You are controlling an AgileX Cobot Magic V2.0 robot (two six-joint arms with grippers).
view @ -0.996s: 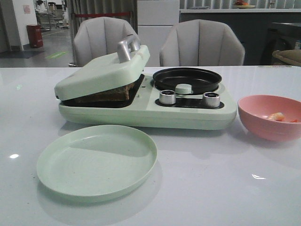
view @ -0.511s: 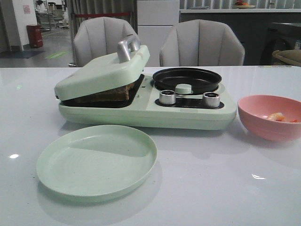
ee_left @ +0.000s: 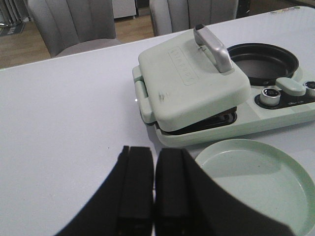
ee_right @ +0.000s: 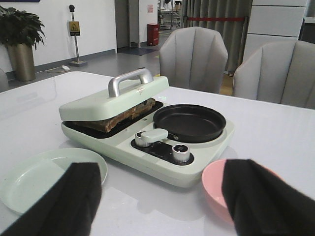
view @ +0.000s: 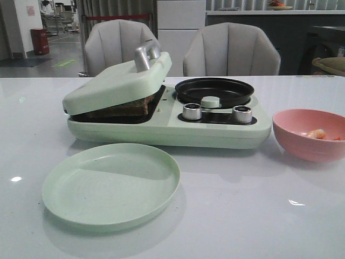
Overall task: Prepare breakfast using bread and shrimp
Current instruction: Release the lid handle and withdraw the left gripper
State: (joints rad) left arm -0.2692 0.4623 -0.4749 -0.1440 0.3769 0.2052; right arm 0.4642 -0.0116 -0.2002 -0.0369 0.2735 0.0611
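Observation:
Browned bread (view: pixel 121 108) (ee_right: pixel 129 114) lies in the pale green sandwich maker (view: pixel 161 127), under its lid (view: pixel 116 81) (ee_left: pixel 189 81), which rests tilted on the bread. The shrimp (view: pixel 317 133) sits in the pink bowl (view: pixel 310 135) (ee_right: pixel 216 189) at the right. An empty green plate (view: pixel 110 183) (ee_left: pixel 256 179) (ee_right: pixel 34 177) lies in front of the maker. My left gripper (ee_left: pixel 155 157) is shut with nothing in it, over bare table left of the plate. My right gripper (ee_right: pixel 160 169) is open and empty, between plate and bowl. Neither gripper shows in the front view.
A black round pan (view: pixel 214 90) (ee_right: pixel 189 123) sits on the maker's right half, behind two silver knobs (view: pixel 192 111) (view: pixel 242 114). A silver handle (view: pixel 146 54) stands on the lid. Two grey chairs (view: pixel 229 51) stand behind the white table (view: pixel 242 216).

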